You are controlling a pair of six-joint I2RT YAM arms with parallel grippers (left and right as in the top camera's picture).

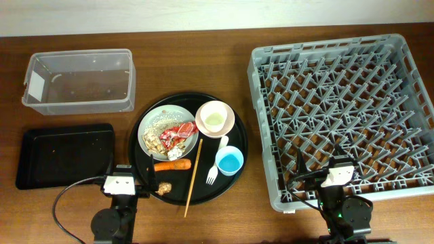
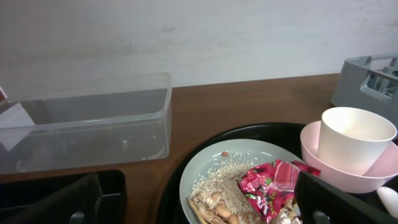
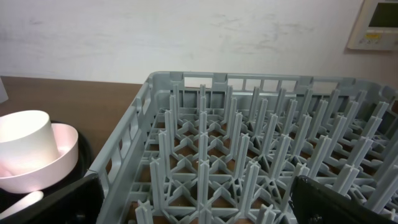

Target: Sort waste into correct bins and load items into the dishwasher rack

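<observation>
Carrot (image 1: 171, 165), blue cup (image 1: 229, 162) seen overhead only, left gripper (image 2: 200, 200) wide, right gripper (image 3: 194, 202) wide, facing rack (image 3: 249, 78)

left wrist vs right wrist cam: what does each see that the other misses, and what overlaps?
Left wrist only: the clear tub, and the plate carrying rice bits and a red wrapper.

Right wrist only: the inside of the dishwasher rack, with rows of upright pegs, plus a wall panel at top right.

Both: the white cup sitting in the pink bowl on the round black tray, the wooden table and the pale wall. The left wrist also catches one corner of the rack.
</observation>
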